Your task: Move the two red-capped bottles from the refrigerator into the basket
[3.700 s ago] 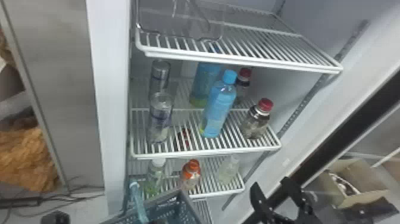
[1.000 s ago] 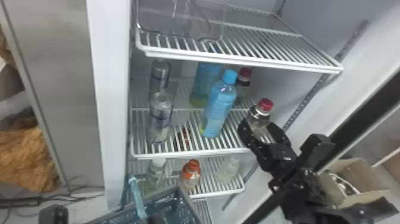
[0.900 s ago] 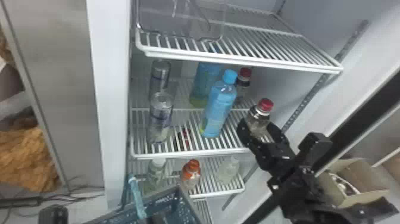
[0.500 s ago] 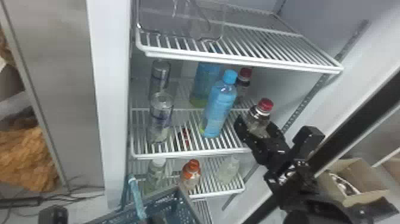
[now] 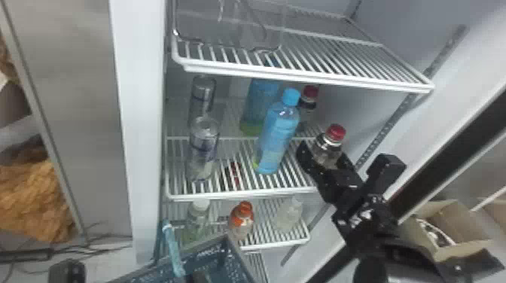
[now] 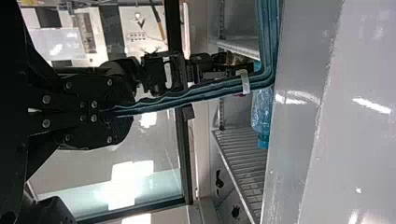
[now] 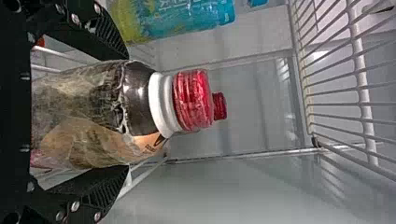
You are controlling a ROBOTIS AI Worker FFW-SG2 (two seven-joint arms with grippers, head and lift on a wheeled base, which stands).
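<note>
Between the spread jaws of our right gripper (image 5: pixel 325 152), we had the front red-capped bottle (image 5: pixel 328 147), the rear red-capped bottle (image 5: pixel 308 102) beyond them; our left gripper (image 6: pixel 122 112) pinched the basket (image 5: pixel 205 259).

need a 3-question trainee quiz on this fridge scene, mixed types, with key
1. Which gripper is at the front red-capped bottle? A) left B) right C) neither
2. True or false: the front blue-capped bottle stands on a higher shelf than the orange-capped bottle.
3. Fill in: the left gripper is closed on the ____.

Key: 1 B, the right gripper; 2 true; 3 basket.
</note>
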